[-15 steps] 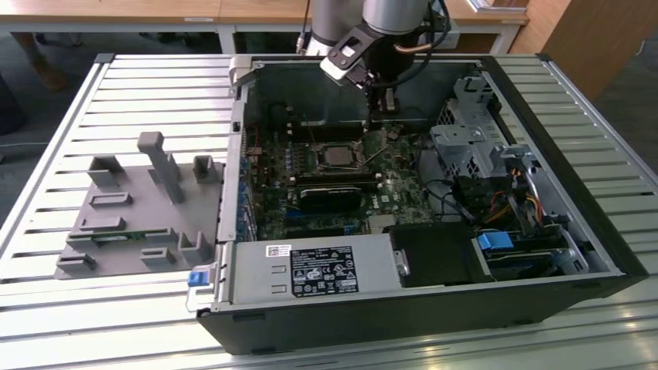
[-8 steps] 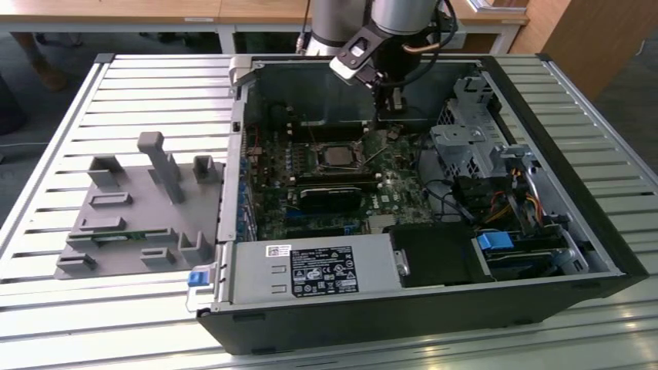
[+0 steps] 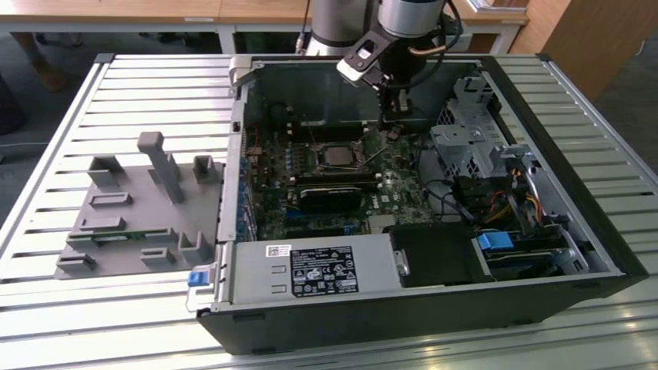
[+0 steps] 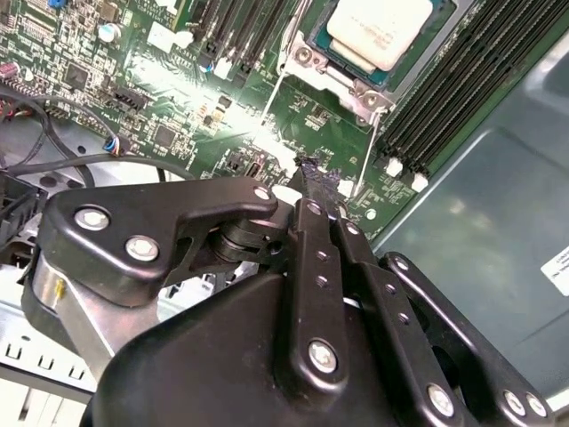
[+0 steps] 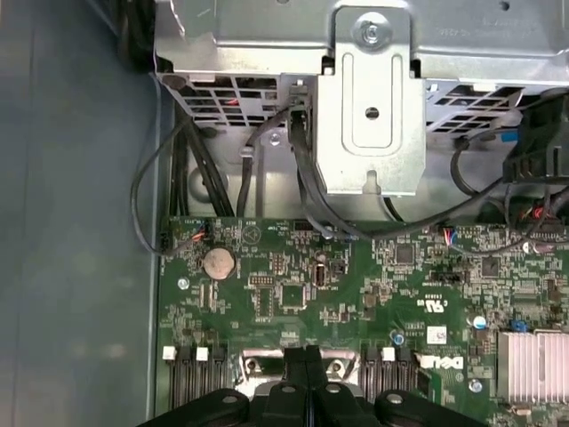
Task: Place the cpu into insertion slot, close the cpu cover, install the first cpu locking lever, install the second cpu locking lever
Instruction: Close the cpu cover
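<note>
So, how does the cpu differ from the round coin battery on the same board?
Shape: the cpu is square, while the coin battery is round. Surroundings: the cpu lies inside a silver metal frame between rows of long black slots, while the coin battery sits by itself near the board's edge, beside a cable connector. Both are flat, have a pale metal face and lie on the green circuit board.

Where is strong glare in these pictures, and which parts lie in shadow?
In the second wrist view, glare whitens the green board and the cpu; in the exterior view, the case interior is shadowed while the slatted table shines.
</note>
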You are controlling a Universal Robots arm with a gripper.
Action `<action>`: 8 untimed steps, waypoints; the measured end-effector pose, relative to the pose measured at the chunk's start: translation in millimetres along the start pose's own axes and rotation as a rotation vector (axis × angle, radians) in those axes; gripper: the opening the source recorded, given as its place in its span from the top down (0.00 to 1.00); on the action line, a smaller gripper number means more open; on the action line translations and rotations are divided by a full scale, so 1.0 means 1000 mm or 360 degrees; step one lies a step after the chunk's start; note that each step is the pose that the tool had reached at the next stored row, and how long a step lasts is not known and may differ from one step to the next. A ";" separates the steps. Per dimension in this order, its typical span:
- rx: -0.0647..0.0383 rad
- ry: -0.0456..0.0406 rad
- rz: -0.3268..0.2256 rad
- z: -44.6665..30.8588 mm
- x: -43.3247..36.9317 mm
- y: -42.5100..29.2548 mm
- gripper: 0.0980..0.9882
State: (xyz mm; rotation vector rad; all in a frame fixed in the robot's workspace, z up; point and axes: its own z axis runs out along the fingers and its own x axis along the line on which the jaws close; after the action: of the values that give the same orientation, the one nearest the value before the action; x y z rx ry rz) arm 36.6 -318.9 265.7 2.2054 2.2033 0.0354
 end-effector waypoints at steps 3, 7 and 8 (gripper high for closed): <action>0.0000 0.0000 0.0000 0.0021 0.0004 0.0027 0.99; 0.0000 0.0000 0.0000 0.0042 0.0015 0.0063 0.99; 0.0000 0.0000 0.0000 0.0046 0.0018 0.0072 0.99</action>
State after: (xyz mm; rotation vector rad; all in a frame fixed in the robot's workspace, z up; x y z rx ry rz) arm 44.0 -317.1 261.3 2.2057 2.2031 0.0354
